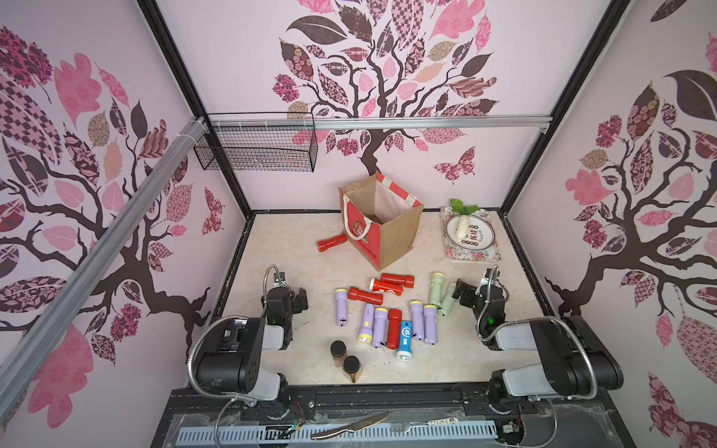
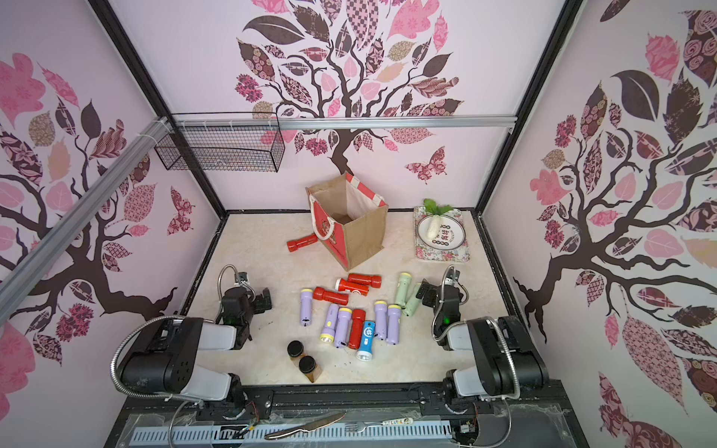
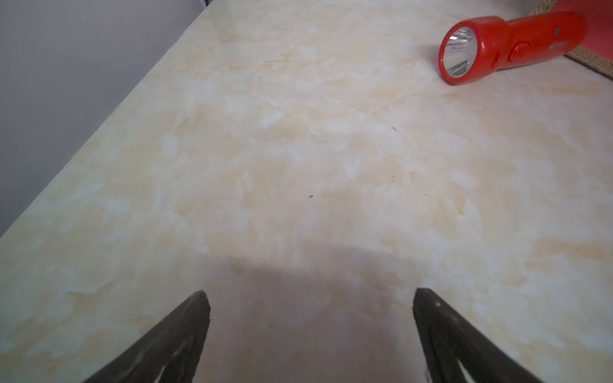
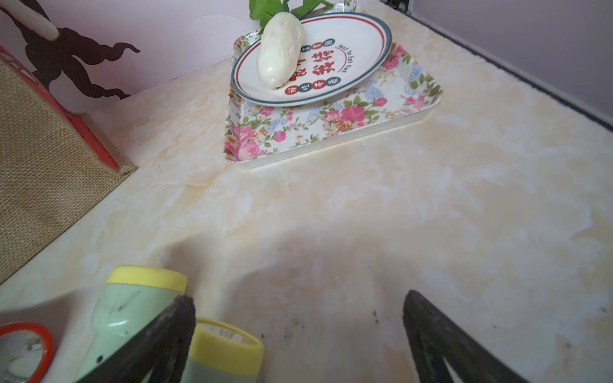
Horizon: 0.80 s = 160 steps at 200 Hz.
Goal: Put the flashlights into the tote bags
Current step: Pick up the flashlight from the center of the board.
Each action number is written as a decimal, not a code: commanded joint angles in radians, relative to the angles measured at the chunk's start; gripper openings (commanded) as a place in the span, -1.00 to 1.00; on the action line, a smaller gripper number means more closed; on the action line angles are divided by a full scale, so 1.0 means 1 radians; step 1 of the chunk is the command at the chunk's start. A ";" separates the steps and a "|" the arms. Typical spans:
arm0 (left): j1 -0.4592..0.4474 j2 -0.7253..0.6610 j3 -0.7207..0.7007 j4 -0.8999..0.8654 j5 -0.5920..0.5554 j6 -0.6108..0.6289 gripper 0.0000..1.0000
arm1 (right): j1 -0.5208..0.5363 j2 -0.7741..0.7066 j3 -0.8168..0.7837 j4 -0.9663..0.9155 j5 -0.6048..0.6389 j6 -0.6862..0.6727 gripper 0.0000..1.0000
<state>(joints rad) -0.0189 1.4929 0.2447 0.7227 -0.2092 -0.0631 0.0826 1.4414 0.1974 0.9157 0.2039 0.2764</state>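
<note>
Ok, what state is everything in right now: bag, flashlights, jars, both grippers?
Tote bag: upright, mouth open.
Lone red flashlight: lying beside the bag.
Other flashlights: lying loose on the table.
Jars: upright, lids on.
Left gripper: jaws open, empty.
Right gripper: jaws open, empty.
Radish: lying on the plate.

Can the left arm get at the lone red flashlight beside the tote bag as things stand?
Likely yes: the left pincer is open, with only bare table before the red flashlight.
</note>
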 commanded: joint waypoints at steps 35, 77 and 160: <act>-0.018 0.097 0.103 0.284 -0.075 0.041 0.97 | -0.015 0.120 0.069 0.284 0.084 -0.197 0.99; -0.018 0.098 0.103 0.286 -0.074 0.043 0.97 | -0.016 0.120 0.068 0.285 0.084 -0.197 0.99; -0.018 0.098 0.103 0.286 -0.074 0.042 0.96 | -0.016 0.120 0.068 0.285 0.084 -0.196 0.99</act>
<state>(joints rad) -0.0326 1.5814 0.3111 0.9577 -0.2699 -0.0261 0.0750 1.5452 0.2310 1.1618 0.2699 0.1009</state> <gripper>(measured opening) 0.983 0.995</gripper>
